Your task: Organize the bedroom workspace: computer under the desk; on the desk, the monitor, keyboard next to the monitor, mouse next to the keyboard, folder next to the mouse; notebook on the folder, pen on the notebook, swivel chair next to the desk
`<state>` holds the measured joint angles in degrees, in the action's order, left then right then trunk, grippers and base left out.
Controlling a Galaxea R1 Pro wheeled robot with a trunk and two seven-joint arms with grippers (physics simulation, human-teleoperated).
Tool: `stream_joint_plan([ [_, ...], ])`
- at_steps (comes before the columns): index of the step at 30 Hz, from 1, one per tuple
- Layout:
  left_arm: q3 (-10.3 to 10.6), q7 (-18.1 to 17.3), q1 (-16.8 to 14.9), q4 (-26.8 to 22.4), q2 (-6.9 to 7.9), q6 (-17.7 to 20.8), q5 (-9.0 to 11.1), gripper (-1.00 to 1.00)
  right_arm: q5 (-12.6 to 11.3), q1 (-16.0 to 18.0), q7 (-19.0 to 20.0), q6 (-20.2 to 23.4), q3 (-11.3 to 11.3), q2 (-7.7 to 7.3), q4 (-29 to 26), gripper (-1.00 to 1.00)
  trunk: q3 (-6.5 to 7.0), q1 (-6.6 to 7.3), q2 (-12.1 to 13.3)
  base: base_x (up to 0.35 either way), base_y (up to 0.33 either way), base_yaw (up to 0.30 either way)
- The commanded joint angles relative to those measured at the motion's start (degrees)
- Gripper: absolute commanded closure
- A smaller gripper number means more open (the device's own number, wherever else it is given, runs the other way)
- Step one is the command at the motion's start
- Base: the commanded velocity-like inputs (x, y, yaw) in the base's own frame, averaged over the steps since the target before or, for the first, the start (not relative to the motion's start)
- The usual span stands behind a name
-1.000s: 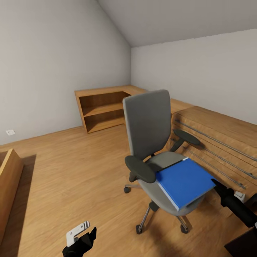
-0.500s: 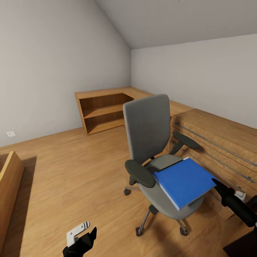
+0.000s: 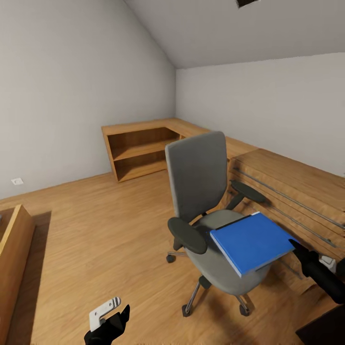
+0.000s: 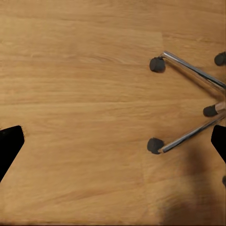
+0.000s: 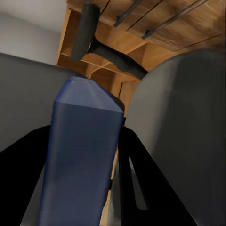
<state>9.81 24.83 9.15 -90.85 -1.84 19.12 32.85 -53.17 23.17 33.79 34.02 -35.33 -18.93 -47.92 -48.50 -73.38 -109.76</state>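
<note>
1. Your view takes in the wooden L-shaped shelf unit [image 3: 143, 146] along the walls; nothing carries readable writing.
2. The grey swivel chair [image 3: 201, 182] stands just beside it.
3. The blue folder [image 3: 251, 242] is held just above the seat.
4. Your right gripper [image 5: 82, 155] straddles the folder's corner, fingers either side.
5. Your left gripper [image 3: 112, 321] hangs low over floor, jaws wide.

Item count, bedroom workspace

One swivel chair [image 3: 206, 206] with two armrests; one blue folder [image 3: 251, 242] held just above its seat; one open wooden shelf unit [image 3: 139, 151]; one wooden drawer unit [image 3: 292, 191]; one wall outlet [image 3: 17, 181]; five chair casters visible in the left wrist view.
</note>
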Motion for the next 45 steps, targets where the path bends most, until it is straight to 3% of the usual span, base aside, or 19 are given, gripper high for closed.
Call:
stream_joint_plan([
  [1,0.05,0.40,0.00,-0.08,-0.02,0.12,0.51,-1.00,-0.16,0.03,-2.04,-0.33,-0.25,0.13,-1.53,1.00,0.15,0.25,0.39,-0.262,0.000,0.000],
  [4,0.12,0.40,0.00,0.00,-0.06,0.12,0.53,-1.00,-0.16,0.03,-7.64,-1.93,-0.42,0.81,-5.72,1.00,0.69,0.91,1.60,-0.294,0.000,0.000],
  [8,0.19,0.40,0.00,0.04,-0.08,0.13,0.54,-1.00,-0.10,-0.01,-18.72,-5.49,-0.69,4.88,-14.46,1.00,1.40,1.79,3.20,-0.324,0.000,0.000],
  [10,0.20,0.40,0.00,0.05,-0.09,0.13,0.55,-1.00,-0.08,-0.06,-21.00,-6.65,-0.89,6.44,-17.36,1.00,1.76,2.23,4.00,-0.331,0.000,0.000],
  [11,0.20,0.40,0.00,0.05,-0.09,0.13,0.55,-1.00,-0.05,-0.12,-22.67,-7.79,-1.11,8.12,-20.26,1.00,1.94,2.45,4.40,-0.306,0.000,0.000],
  [13,0.20,0.40,0.00,0.05,-0.09,0.13,0.55,-1.00,-0.03,-0.25,-24.30,-9.27,-1.68,10.76,-24.39,1.00,2.30,2.89,5.21,-0.204,0.000,0.000],
  [16,0.21,0.41,0.00,0.05,-0.09,0.13,0.55,-1.00,0.01,-0.41,-26.39,-10.67,-4.99,15.13,-30.31,1.00,2.84,3.55,6.41,-0.089,0.000,0.000],
  [18,0.21,0.40,0.00,0.06,-0.09,0.13,0.55,-1.00,0.04,-0.47,-27.99,-10.84,-7.12,17.52,-33.51,1.00,3.20,3.99,7.21,-0.039,0.000,0.000],
  [21,0.21,0.40,0.00,0.06,-0.09,0.13,0.55,-1.00,-0.07,-0.72,-29.37,-10.79,-8.54,19.89,-37.18,1.00,3.74,4.64,8.41,-0.017,0.000,0.000],
  [23,0.21,0.40,0.00,0.06,-0.09,0.13,0.55,-1.00,-0.20,-1.29,-29.90,-10.81,-9.55,22.33,-39.95,1.00,4.10,5.08,9.22,-0.007,0.000,0.000],
  [24,0.21,0.40,0.00,0.06,-0.09,0.13,0.56,-1.00,-0.33,-1.54,-30.02,-10.69,-11.34,23.83,-41.16,1.00,4.28,5.30,9.62,-0.002,0.000,0.000],
  [27,0.21,0.42,0.00,0.06,-0.09,0.13,0.57,-1.00,-0.40,-1.72,-30.02,-10.44,-12.68,24.49,-41.77,1.00,4.82,5.96,10.82,-0.001,0.000,0.000],
  [37,0.48,0.40,0.00,0.60,-0.16,0.13,0.55,-1.00,-0.44,-1.81,-30.01,-10.58,-13.34,25.10,-41.99,1.00,6.61,8.16,14.83,0.000,0.000,0.000],
  [39,1.20,0.43,0.00,0.72,-0.11,0.11,0.55,-1.00,-0.44,-1.81,-30.01,-10.42,-13.35,25.13,-41.99,1.00,6.97,8.60,15.63,0.000,0.000,0.000],
  [40,2.68,0.54,0.00,0.82,-0.02,0.05,0.55,-1.00,-0.44,-1.81,-30.00,-10.55,-13.36,25.21,-41.99,1.00,7.15,8.82,16.03,0.000,0.000,0.000],
  [45,3.17,0.57,0.00,0.86,0.00,0.04,0.51,-1.00,-0.36,-1.81,-30.26,-10.80,-13.87,25.17,-41.99,1.00,8.05,9.92,18.04,-0.010,0.000,-0.160],
])
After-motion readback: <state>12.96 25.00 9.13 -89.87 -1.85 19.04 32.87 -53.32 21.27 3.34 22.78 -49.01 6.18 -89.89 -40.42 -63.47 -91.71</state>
